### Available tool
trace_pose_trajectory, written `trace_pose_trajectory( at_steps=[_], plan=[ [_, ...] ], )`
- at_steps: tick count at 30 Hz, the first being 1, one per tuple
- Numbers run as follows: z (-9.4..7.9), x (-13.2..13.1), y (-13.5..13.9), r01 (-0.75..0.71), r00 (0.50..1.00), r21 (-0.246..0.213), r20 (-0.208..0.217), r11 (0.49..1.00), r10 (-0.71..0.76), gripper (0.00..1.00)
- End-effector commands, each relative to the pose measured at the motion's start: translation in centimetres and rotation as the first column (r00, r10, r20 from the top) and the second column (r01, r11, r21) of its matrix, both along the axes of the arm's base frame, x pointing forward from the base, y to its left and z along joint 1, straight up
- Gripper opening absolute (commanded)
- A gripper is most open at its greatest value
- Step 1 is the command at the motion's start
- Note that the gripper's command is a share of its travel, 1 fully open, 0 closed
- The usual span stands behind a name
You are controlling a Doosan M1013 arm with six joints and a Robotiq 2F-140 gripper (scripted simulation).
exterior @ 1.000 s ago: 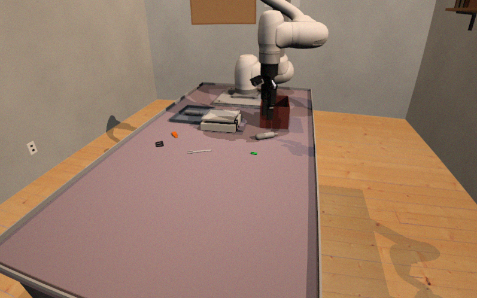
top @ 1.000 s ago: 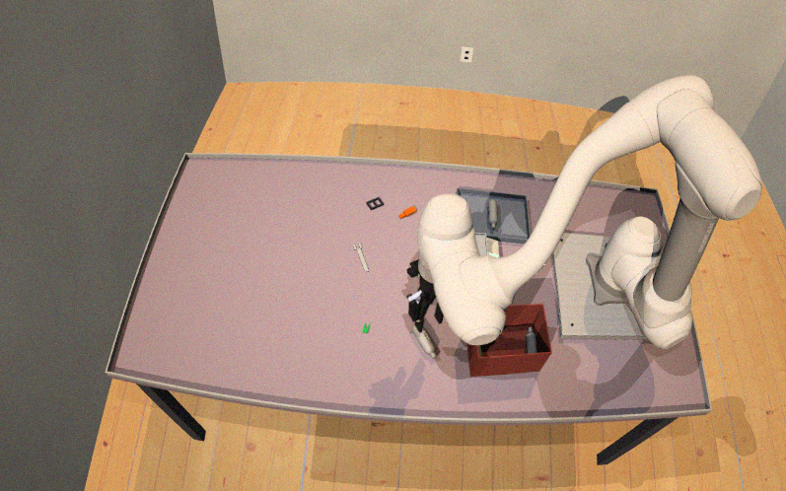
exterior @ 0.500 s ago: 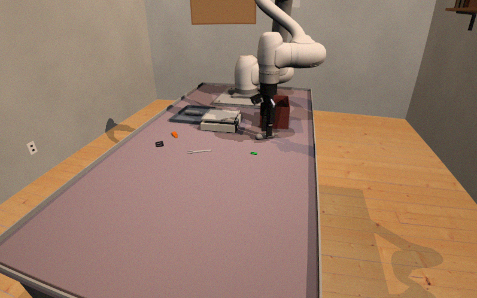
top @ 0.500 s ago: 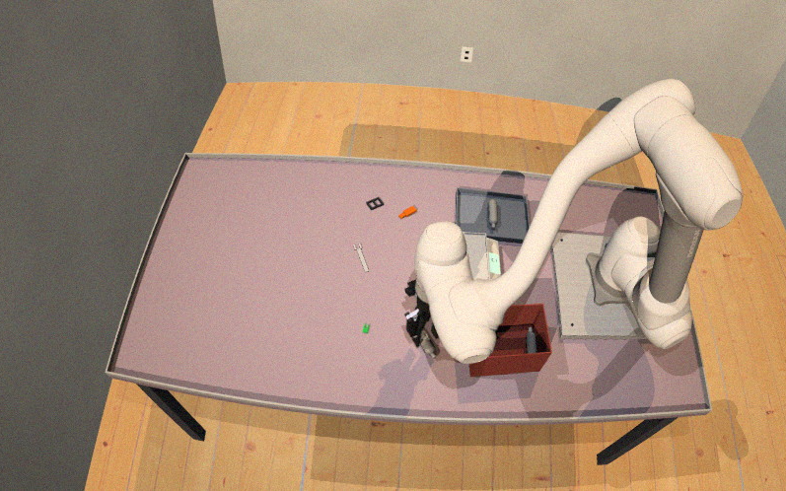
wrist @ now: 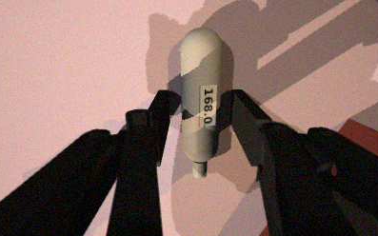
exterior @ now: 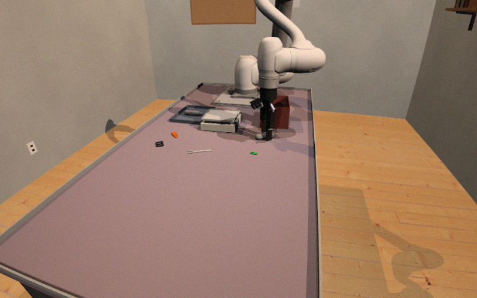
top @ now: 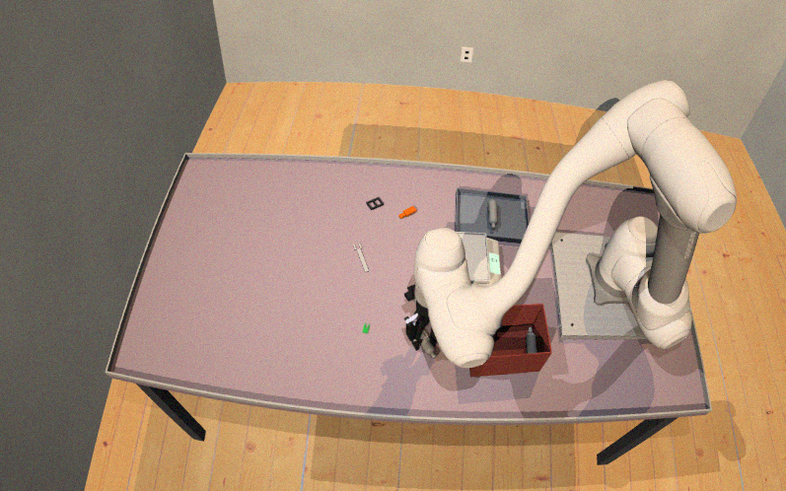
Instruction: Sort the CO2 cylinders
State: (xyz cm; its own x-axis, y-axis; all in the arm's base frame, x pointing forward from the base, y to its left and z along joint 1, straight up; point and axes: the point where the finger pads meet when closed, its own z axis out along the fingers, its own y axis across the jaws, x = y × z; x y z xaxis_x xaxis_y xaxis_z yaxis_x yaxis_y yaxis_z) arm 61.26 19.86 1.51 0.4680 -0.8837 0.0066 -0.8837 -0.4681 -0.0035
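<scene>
A grey CO2 cylinder (wrist: 200,100) marked 168.0 lies flat on the table top just left of the red scrap bin (top: 515,341). It also shows in the top view (top: 429,348) and in the exterior view (exterior: 258,136). My gripper (wrist: 200,106) is low over it, with one finger on each side of its middle. The fingers are partly open and not closed on it. The bin holds at least one grey cylinder (top: 531,339). The grey tray (top: 486,213) holds one cylinder (top: 492,211) lying flat. The scale (top: 479,257) stands between tray and bin with nothing on its plate.
An orange part (top: 407,211), a black buckle (top: 374,203), a small wrench (top: 361,257) and a green clip (top: 366,329) lie left of the scale. The arm's base plate (top: 591,286) is to the right. A raised rim runs round the table.
</scene>
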Motion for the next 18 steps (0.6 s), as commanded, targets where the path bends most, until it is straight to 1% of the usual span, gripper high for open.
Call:
trace_pose_trajectory(
  at_steps=[1, 4, 5, 14, 16, 18],
  plan=[
    [0.1, 0.0, 0.0, 0.000, 1.000, 0.001, 0.001, 1.000, 0.000, 0.39],
    [0.1, 0.0, 0.0, 0.000, 1.000, 0.001, 0.001, 1.000, 0.000, 0.39],
    [0.1, 0.0, 0.0, 0.000, 1.000, 0.001, 0.001, 1.000, 0.000, 0.10],
    [0.2, 0.0, 0.0, 0.000, 1.000, 0.001, 0.001, 1.000, 0.000, 0.10],
    [0.6, 0.0, 0.0, 0.000, 1.000, 0.001, 0.001, 1.000, 0.000, 0.10],
    [1.3, 0.0, 0.0, 0.000, 1.000, 0.001, 0.001, 1.000, 0.000, 0.10]
  ],
)
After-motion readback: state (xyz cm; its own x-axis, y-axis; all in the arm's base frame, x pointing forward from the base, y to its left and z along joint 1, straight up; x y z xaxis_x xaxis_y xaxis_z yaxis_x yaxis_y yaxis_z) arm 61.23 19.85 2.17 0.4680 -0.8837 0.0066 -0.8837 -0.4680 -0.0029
